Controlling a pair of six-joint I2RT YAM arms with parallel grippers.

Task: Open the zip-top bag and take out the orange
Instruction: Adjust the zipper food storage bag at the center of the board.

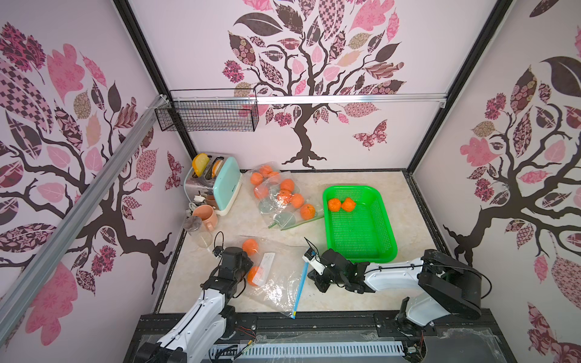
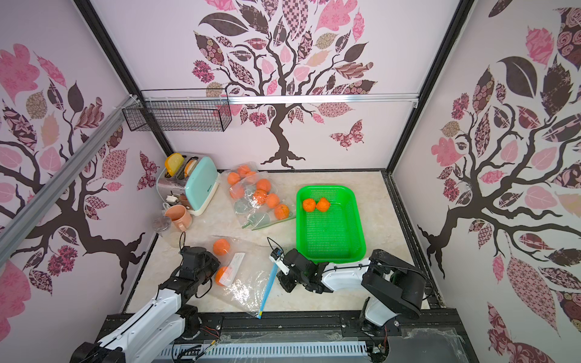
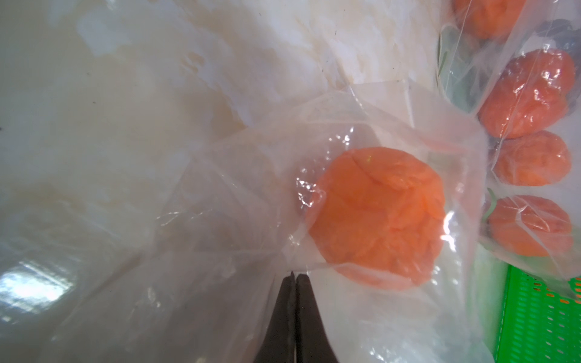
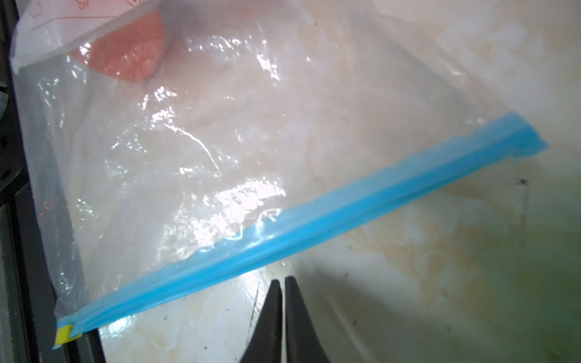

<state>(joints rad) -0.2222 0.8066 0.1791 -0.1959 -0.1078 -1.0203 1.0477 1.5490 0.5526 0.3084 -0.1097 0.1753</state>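
**Zip-top bag** (image 1: 276, 292), clear w/ a blue zip strip (image 4: 314, 220), lay flat near the front edge of the table (image 1: 314, 188), between the two arms. The strip looked sealed along its visible length, w/ a yellow tab (image 4: 66, 334) at one end. The orange (image 1: 253, 276) sat inside at the bag's end away from the strip, partly under a white label (image 1: 264, 267). L gripper (image 3: 295, 276): jaws pressed together, pinching the bag's clear film at the tips, just beside a second orange (image 3: 377, 217), also under film. R gripper (image 4: 281, 281): jaws all but touching, only a hairline gap betw. them and nothing in it; tips just short of the strip, not on it. Green basket (image 1: 361, 239) stood toward the right edge, front rim near the R arm, holding two loose oranges (image 1: 341, 205) at its back end. A pile of bagged oranges (image 1: 283, 195) lay at back centre. Toaster (image 1: 224, 185), pink mug (image 1: 206, 217) & glass jar (image 1: 198, 232) lined the left edge from the back corner forward.
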